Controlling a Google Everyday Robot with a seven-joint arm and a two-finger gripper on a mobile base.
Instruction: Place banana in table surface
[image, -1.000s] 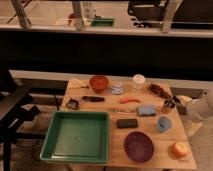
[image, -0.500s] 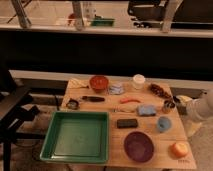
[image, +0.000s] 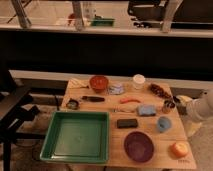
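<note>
Dimly, gripper at table surface edge, arm partly off-frame.

The desk is pale wood, matt, and you can see the plank grain. The end effector sits at the desk's right edge, dark, on a smooth white arm shell. Way over on the far side from it is the green tray, which looks like plastic with a slight sheen. The banana skin looks smooth and dull. The red-brown bowl beside the banana is a bit glossy, while the purple bowl nearer the end effector looks matt.
</note>
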